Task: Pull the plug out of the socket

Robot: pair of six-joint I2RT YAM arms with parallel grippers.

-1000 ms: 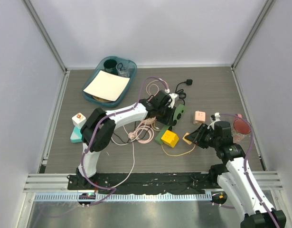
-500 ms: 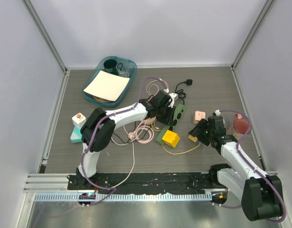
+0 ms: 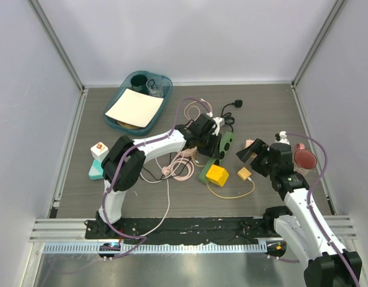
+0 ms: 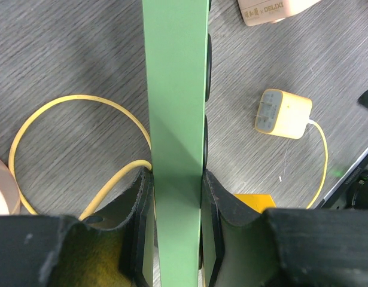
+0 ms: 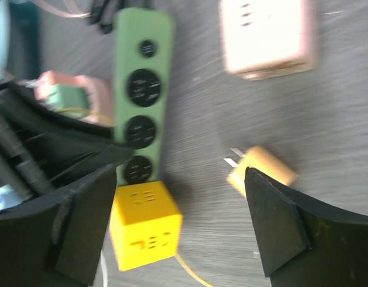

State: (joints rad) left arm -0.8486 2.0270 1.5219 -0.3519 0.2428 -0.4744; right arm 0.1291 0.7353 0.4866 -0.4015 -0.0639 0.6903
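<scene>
Green strip holds the plug [image 5: 261, 169], likely light and stiff, just beside your empty, wide-open right pincer [image 5: 179, 173]; take its flat sides while your left pincer [image 4: 176, 174] clamps the strip [image 4: 175, 89].

My right wrist camera smears the yellow plug [image 5: 262, 169] ahead of its fingers [image 5: 82, 233] — the green socket strip [image 4: 175, 89] runs off my left view's top.

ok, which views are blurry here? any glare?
Right wrist: motion-blurred, with the yellow plug and pink adapter smeared. Left wrist: sharp on the green power strip, no glare. Top external: sharp, evenly lit, only soft shadows.
</scene>
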